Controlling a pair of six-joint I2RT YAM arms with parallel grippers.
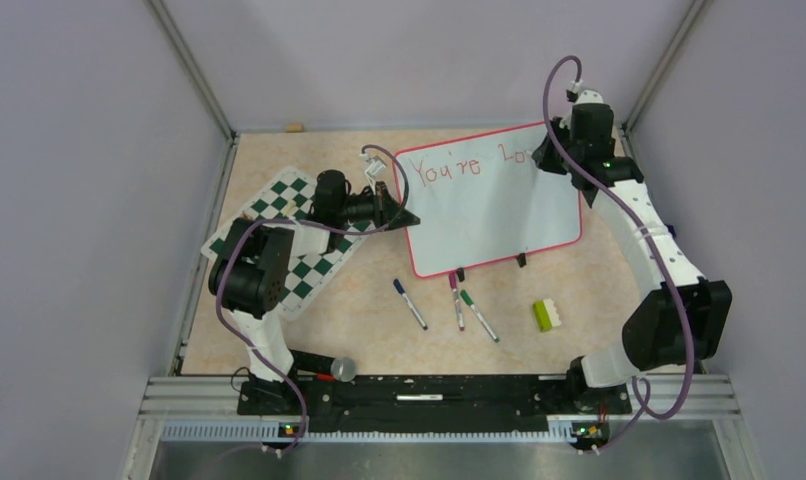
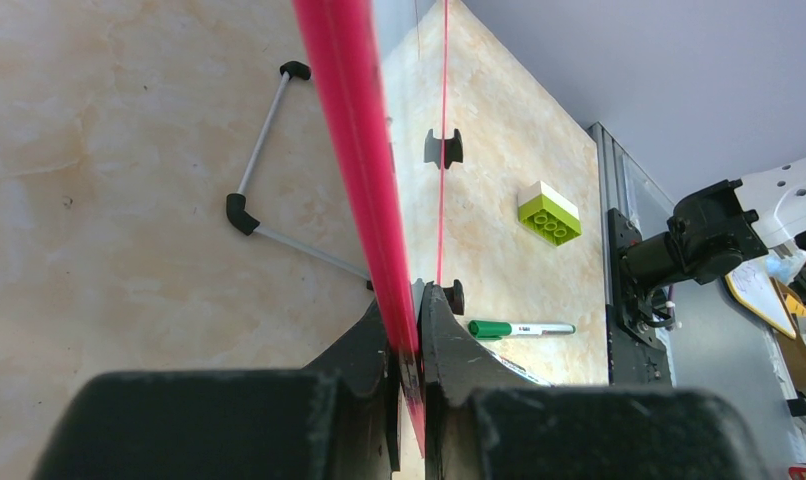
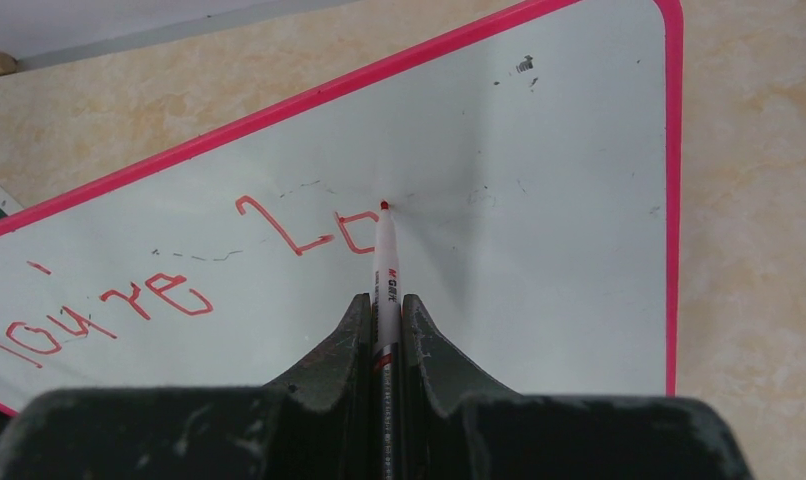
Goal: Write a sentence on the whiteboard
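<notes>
The right gripper (image 3: 384, 305) is pinching a white marker (image 3: 385, 262). The marker is pointing to 12 o'clock, and its red tip is touching the whiteboard (image 3: 549, 270). Red letters (image 3: 169, 292) are sitting at 8 o'clock from the tip.

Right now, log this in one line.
left gripper: shut on whiteboard edge | right gripper: shut on marker, tip at whiteboard | written: You're Lo

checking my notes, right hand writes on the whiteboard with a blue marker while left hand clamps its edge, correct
Not blue: the right wrist view shows the marker in the right hand has a red tip, and red letters on the whiteboard. The left hand clamps its edge.
</notes>
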